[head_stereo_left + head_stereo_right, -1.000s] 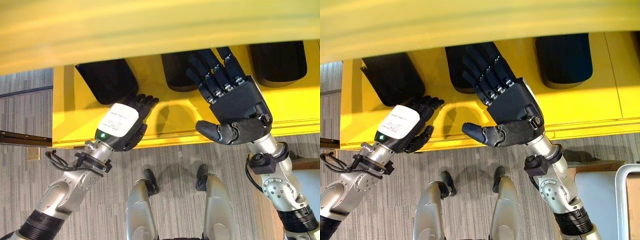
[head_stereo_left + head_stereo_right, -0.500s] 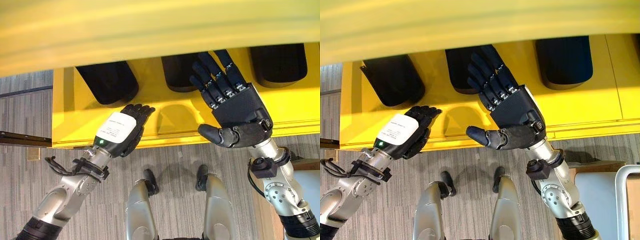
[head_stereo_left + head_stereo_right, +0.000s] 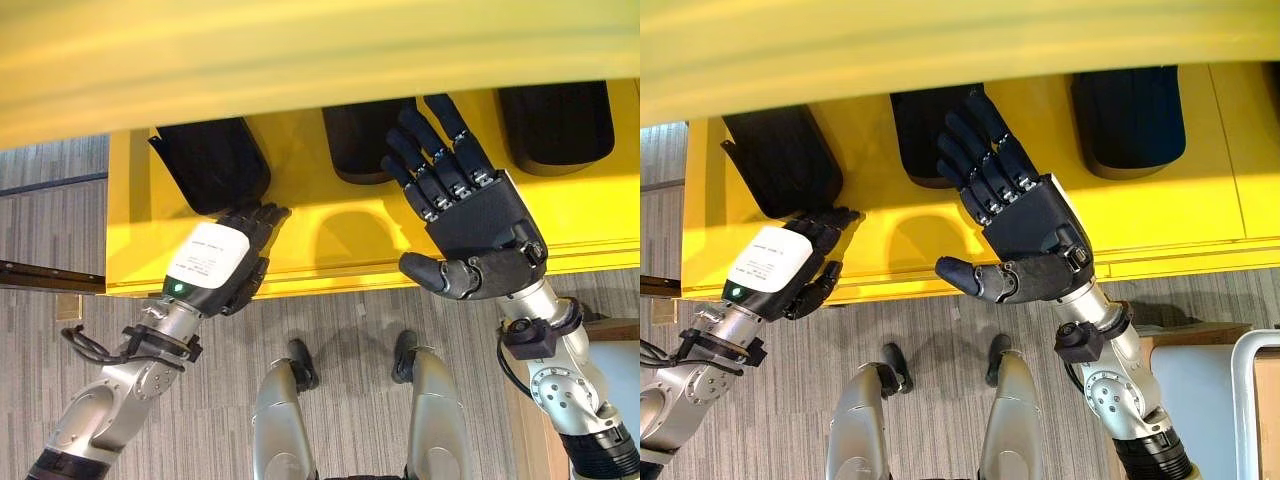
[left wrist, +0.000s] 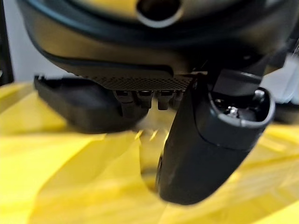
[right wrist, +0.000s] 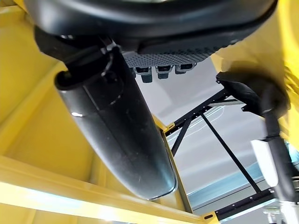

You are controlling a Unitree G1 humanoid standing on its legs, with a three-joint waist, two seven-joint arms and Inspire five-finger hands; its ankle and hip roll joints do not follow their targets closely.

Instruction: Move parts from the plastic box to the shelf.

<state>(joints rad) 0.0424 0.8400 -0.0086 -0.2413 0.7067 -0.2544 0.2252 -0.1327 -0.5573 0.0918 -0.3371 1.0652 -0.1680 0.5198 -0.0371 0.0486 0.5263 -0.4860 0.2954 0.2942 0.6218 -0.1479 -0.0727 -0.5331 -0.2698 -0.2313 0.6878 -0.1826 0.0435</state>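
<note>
Three black parts lie side by side on the yellow shelf (image 3: pixel 330 240): a left one (image 3: pixel 215 160), a middle one (image 3: pixel 360 145) and a right one (image 3: pixel 555 125). My left hand (image 3: pixel 215 262) hovers over the shelf's front edge, its relaxed fingers reaching the near end of the left part (image 4: pixel 79 102) and holding nothing. Above the shelf, in front of the middle part, my right hand (image 3: pixel 480 220) is open with fingers spread and the palm empty. Its fingertips overlap the middle part.
A yellow upper board (image 3: pixel 300 50) spans the view's top and hides the parts' far ends. At the lower right stand a pale plastic box (image 3: pixel 1200 400) and a cardboard edge (image 3: pixel 1180 335). Grey carpet floor (image 3: pixel 60 230) lies below and left of the shelf.
My left hand has moved left and a little back toward me, from between the left and middle parts to the left part's near end. The right hand has barely shifted.
</note>
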